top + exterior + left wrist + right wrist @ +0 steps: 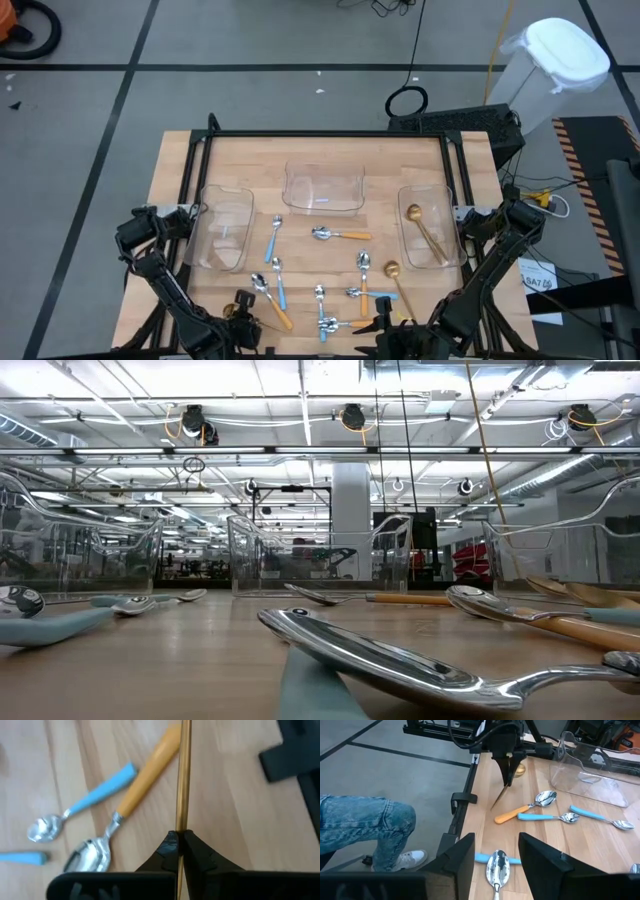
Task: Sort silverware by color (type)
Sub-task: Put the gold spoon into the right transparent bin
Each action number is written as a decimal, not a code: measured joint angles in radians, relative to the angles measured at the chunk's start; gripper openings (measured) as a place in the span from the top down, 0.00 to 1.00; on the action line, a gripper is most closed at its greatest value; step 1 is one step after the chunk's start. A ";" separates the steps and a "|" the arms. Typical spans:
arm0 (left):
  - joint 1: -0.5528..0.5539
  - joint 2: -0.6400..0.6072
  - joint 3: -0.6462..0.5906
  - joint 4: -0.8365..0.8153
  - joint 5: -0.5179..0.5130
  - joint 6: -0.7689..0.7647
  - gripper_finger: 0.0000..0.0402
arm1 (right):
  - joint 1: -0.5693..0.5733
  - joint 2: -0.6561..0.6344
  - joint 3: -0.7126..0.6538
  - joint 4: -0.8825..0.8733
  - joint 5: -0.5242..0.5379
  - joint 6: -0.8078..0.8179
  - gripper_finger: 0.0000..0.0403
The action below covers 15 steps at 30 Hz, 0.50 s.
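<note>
Left wrist view shows you the left gripper (179, 837) clamped together on the thin handle of a gold spoon (183, 780). Its long axis runs straight up the frame, away from the fingers. In the high view that gripper sits at the lower left, while the tray (445, 215) that already has gold spoons in it lies at mid right, well apart across the table. The right gripper (496, 842), with its fingers apart and empty, hangs at the lower centre-right and is nearer that tray, so you likely need a long crossing.

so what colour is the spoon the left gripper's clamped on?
Gold; the left gripper pinches the gold spoon. Left wrist view shows it best.
</note>
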<state>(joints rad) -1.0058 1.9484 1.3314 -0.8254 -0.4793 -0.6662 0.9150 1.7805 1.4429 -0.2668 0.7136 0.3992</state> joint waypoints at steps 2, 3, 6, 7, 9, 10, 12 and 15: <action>0.000 0.000 0.019 -0.007 -0.029 0.023 0.99 | -0.004 0.006 0.000 0.000 0.004 -0.002 0.63; 0.002 0.000 0.028 -0.011 -0.041 0.030 0.99 | -0.004 0.012 0.000 0.000 0.019 -0.006 0.63; 0.009 -0.001 0.055 -0.022 -0.082 0.059 0.99 | -0.013 0.028 0.000 0.000 0.023 -0.023 0.63; 0.011 -0.001 0.063 -0.024 -0.097 0.073 0.99 | -0.018 0.032 0.000 0.000 0.023 -0.023 0.63; 0.019 -0.001 0.084 -0.037 -0.121 0.096 0.99 | -0.029 0.034 0.000 0.000 0.023 -0.021 0.63; 0.024 -0.001 0.093 -0.046 -0.131 0.102 0.99 | -0.034 0.034 0.000 0.000 0.023 -0.020 0.63; 0.037 -0.002 0.110 -0.050 -0.135 0.119 0.99 | -0.045 0.034 0.000 0.008 0.024 -0.019 0.63; 0.056 -0.002 0.135 -0.049 -0.152 0.157 0.99 | -0.051 0.034 0.000 0.008 0.024 -0.019 0.63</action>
<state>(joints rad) -0.9494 1.9462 1.4669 -0.8745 -0.6311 -0.5088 0.8635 1.8149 1.4429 -0.2584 0.7372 0.3805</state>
